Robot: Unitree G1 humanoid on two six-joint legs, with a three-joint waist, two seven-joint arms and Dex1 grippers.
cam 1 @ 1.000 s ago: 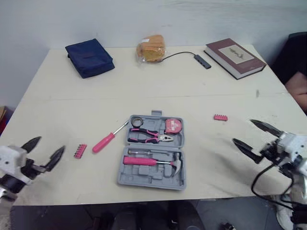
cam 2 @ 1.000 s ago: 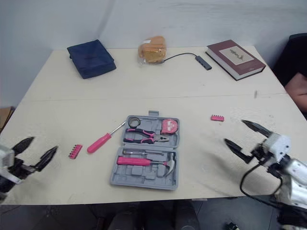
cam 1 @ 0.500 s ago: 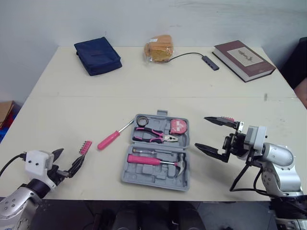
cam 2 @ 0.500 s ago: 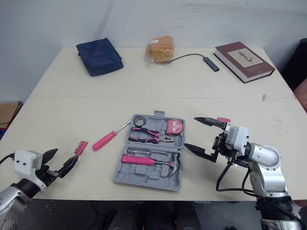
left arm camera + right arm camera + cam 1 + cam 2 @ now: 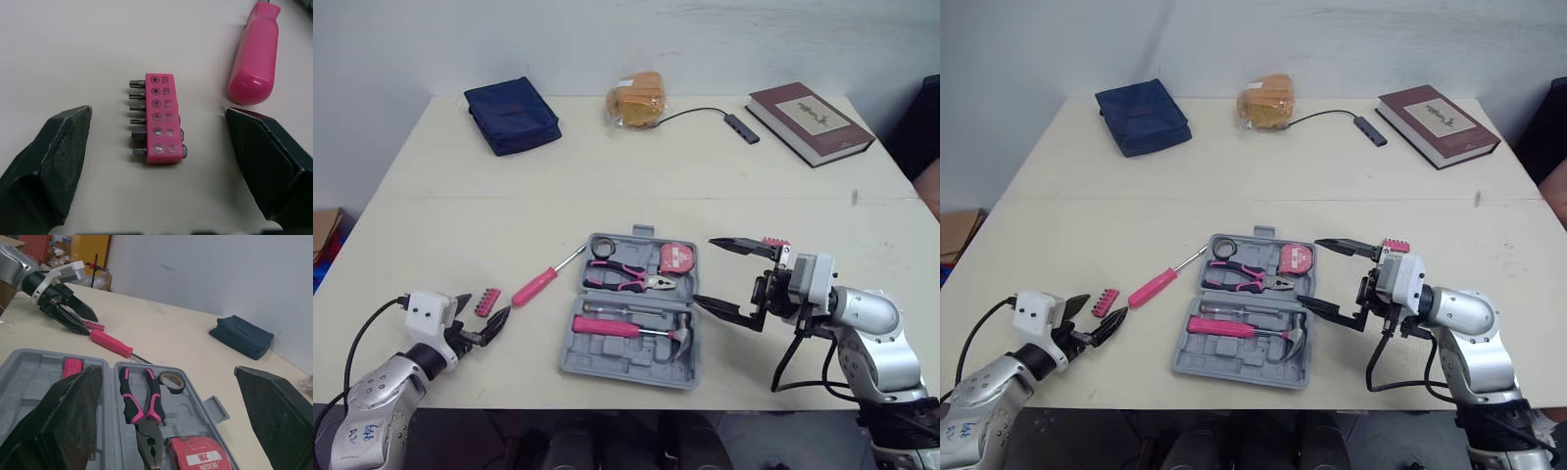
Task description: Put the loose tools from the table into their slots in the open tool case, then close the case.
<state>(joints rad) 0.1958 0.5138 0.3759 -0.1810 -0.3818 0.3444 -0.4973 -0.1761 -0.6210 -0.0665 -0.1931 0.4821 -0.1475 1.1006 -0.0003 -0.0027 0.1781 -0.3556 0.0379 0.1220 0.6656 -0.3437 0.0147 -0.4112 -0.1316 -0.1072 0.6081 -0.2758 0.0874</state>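
- Left wrist view: left claw (image 5: 157,116) spread wide, empty, flanking the pink bit holder (image 5: 164,122) on the bench (image 5: 68,49).
- Holder probably light, rigid; pinch its long sides. Stamped T25, T20, T15, H6.
- Screwdriver (image 5: 536,287) just beyond.
- Tool case (image 5: 612,358) open; tape measure (image 5: 198,458) reads "2M MEASURE".
- Right claw (image 5: 705,272) spread, empty, beside case.

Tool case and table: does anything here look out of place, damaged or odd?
Nothing is damaged or spilled. Three pieces lie outside the tool case: a pink screwdriver and a bit holder on the table to its left, and a second bit holder to its right. The case has empty slots.
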